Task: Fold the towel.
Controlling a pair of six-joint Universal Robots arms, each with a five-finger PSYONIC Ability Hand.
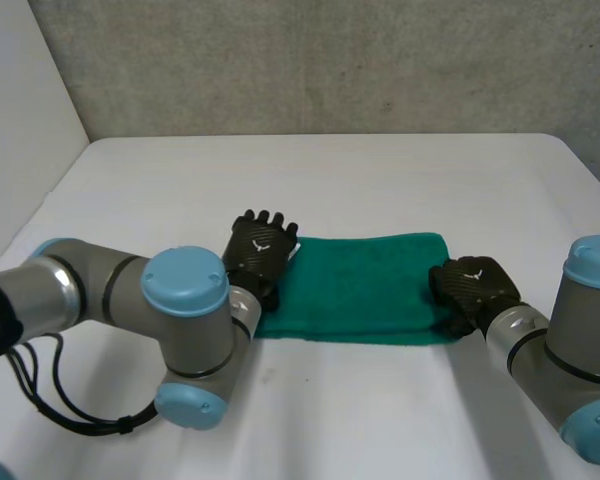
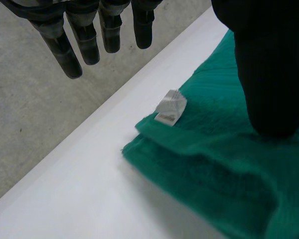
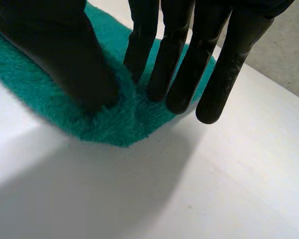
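A green towel [image 1: 360,285] lies on the white table, folded into a long strip. My left hand [image 1: 260,250] is at its left end, open. Its straight fingers [image 2: 84,45] hang over the bare table past the towel [image 2: 214,169], and the thumb [image 2: 269,64] sits over the cloth. A white label [image 2: 170,107] sticks up at the towel's corner by this hand. My right hand [image 1: 472,285] is at the right end, curled onto the cloth. Its fingers [image 3: 179,59] and thumb [image 3: 65,55] pinch the towel [image 3: 40,94] near a corner, which is bunched up between them.
The white table [image 1: 330,180] runs back to a grey wall, with bare surface in front of and behind the towel. Both grey arms with light-blue caps reach in from the near side.
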